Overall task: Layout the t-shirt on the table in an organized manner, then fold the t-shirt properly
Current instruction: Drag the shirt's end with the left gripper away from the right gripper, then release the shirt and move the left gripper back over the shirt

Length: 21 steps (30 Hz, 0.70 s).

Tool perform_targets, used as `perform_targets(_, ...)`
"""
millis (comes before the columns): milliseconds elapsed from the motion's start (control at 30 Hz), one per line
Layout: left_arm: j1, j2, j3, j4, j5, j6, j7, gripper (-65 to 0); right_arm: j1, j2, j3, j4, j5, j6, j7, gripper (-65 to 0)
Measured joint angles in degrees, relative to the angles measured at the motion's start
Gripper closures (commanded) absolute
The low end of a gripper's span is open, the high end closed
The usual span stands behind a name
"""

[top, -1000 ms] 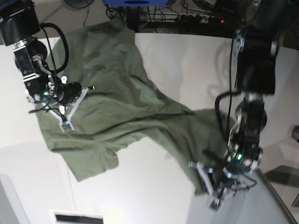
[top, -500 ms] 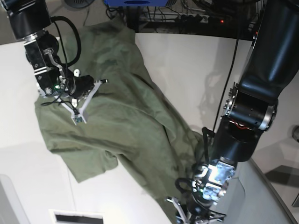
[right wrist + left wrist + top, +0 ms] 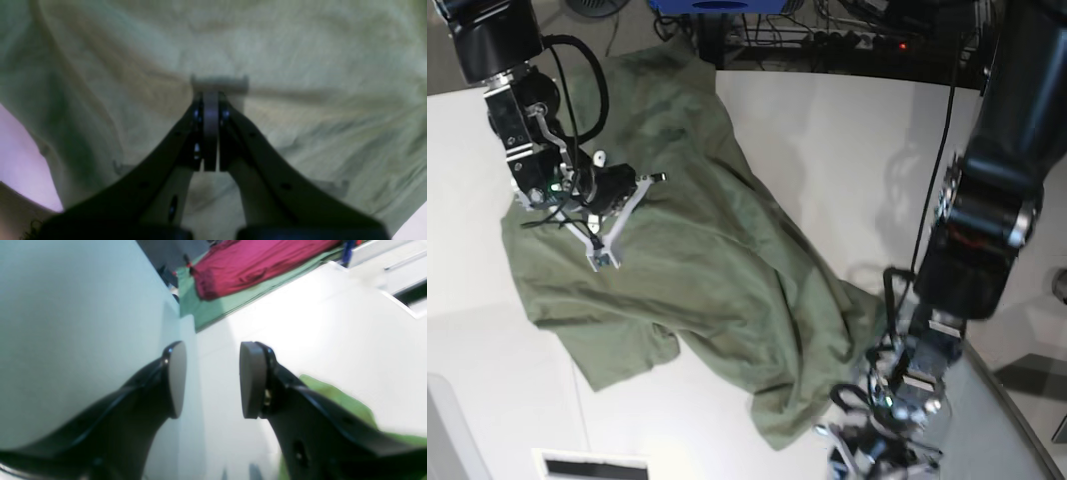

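The olive-green t-shirt (image 3: 707, 260) lies crumpled in a diagonal band across the white table (image 3: 827, 140), from the far left to the near middle. At the shirt's far-left part, my right gripper (image 3: 622, 205) is shut. In the right wrist view its pads (image 3: 210, 133) are pressed together over the cloth (image 3: 300, 50), with no cloth visible between them. My left gripper (image 3: 852, 452) stands by the table's near edge, just right of the shirt's near corner. It is open (image 3: 211, 380), with only bare table (image 3: 333, 323) between its pads and a bit of shirt (image 3: 337, 400) beside the right finger.
A red cloth (image 3: 253, 263) lies on a green surface beyond the table's edge. A white box with a dark slot (image 3: 592, 465) sits at the near left. Cables and a power strip (image 3: 857, 40) run behind the table. A grey surface (image 3: 1012, 440) borders the near right.
My left gripper has opened and let go of the shirt's near corner after dragging it toward the near edge. My right gripper has moved slightly toward the middle of the table, still shut.
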Motion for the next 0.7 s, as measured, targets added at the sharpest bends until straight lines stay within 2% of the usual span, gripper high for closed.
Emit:
perform_targets(33,3.2,-0.3,0.0,2.0,0.5,-0.7,0.1,-13.3,0.0,0.2,0.1,0.0,0.0,-0.2,2.0,0.0)
perform_targets(67,6.4,-0.4,0.0,3.3,0.7,-1.2,0.1,-2.6,0.2,0.4,0.2,0.0,-0.1,-0.2,2.9,0.0)
perform_targets(100,9.4,-0.5,0.1,3.9,0.7,-1.3,0.7,0.0,0.6,1.1,0.2,0.0,-0.1,-0.2,3.5,0.0)
perform_targets(233,14.2,-3.5,-1.1,3.8,0.1,-1.3,1.6,0.0,6.6,2.4,0.3,-1.7,-0.1,-1.0,2.7,0.0)
perform_targets(300,15.3,-5.0,-5.2,5.1,0.2,-0.5,-0.1,0.0,10.1,2.3,0.5,-3.7,-0.1,-2.6,3.5,0.0)
perform_targets(367,18.6,-6.6,-9.9,7.2,0.7,0.2,-0.9,0.0,12.0,2.0,0.5,-6.9,0.1,-2.5,3.8,0.0)
perform_targets(500,33.2,-10.4,-17.5,12.2,0.6,-1.0,1.4,0.0,11.3,1.3,0.1,-14.6,-0.2,-2.5,3.4,0.0)
perform_targets(600,42.8,-13.1,-21.7,16.9,0.3,-0.7,1.8,0.0,11.6,0.4,0.1,-17.8,0.2,-2.6,7.1,0.0)
perform_targets(700,48.7,-13.8,-27.0,22.2,0.1,-0.7,0.3,0.0,13.3,0.0,0.0,-20.9,0.4,-2.3,8.6,0.0)
